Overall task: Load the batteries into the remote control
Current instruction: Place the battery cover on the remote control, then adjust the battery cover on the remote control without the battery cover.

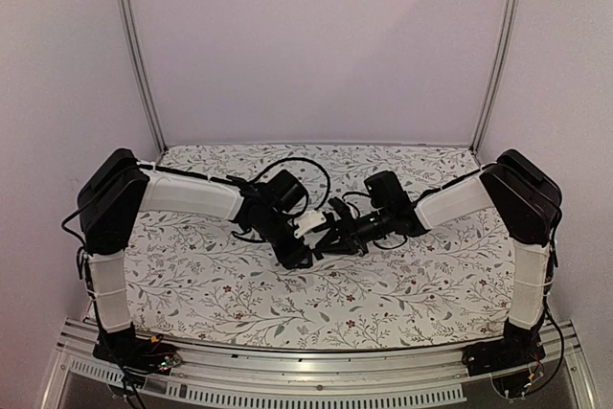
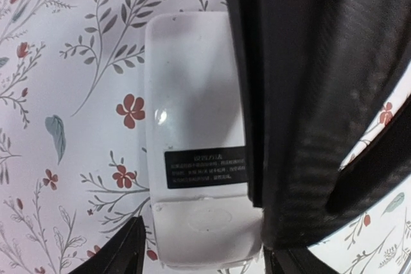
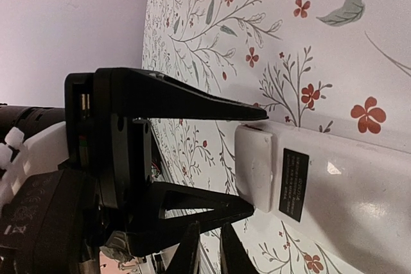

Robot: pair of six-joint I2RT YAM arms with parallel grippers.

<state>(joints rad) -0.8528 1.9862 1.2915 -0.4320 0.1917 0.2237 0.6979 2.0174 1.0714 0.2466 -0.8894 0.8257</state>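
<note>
The remote control [image 2: 192,94] lies back-up on the flowered worktop [image 2: 64,126]. Its cover end sits between the left fingers [image 3: 192,104], which are spread and released. The right fingers [image 3: 191,251] are clenched together, close over its long edge.

My table [image 1: 412,299] is covered in a white print of grey vines and small red flowers. The remote [image 2: 192,107] lies on it, plain back up, black label showing.
</note>
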